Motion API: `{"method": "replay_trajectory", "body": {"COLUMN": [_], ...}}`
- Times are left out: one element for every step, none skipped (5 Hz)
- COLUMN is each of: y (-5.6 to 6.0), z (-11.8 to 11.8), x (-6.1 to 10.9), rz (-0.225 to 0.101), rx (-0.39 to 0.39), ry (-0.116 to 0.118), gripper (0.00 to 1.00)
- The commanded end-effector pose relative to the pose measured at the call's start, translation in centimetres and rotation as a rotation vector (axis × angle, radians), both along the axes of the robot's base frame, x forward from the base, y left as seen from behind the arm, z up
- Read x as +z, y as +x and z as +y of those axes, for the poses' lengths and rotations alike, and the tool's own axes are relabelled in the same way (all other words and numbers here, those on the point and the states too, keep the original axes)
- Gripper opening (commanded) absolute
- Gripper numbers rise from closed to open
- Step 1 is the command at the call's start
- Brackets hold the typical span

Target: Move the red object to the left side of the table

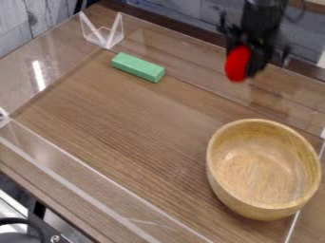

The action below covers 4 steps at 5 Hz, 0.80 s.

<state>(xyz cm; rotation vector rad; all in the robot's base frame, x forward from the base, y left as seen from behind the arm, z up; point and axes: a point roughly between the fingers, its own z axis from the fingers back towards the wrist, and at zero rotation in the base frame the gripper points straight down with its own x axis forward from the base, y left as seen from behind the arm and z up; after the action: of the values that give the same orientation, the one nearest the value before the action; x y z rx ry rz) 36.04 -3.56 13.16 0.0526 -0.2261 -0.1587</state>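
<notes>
Robot manipulation test bench in a laboratory-type setting.
A brown wood-grain table point(127, 123) is fenced by low clear acrylic walls point(51, 59), an arrangement typical of an experimental work cell rather than a home or shop. On the table stand only staged props: a wooden bowl point(264, 167) at its right end, a green rectangular block point(137, 67) toward its far edge, and a small clear folded stand point(102, 32) in its far-left corner. A black robot arm point(258, 19) hangs above the table's far-right part.
</notes>
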Motion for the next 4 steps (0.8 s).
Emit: {"method": "replay_trajectory", "body": {"y": [-1.6,-4.4,-7.1,-8.8], "z": [2.8,5.3,7.5,9.6], "x": [3.7,3.3,2.5,2.9], "rz": [-0.073,-0.044,-0.007,0.016], "rx": [0.125,0.227,0.303,0.327], "ry": [0.004,0.006,0.015,0.028], "gripper": [0.0,0.0,0.0,0.0]}}
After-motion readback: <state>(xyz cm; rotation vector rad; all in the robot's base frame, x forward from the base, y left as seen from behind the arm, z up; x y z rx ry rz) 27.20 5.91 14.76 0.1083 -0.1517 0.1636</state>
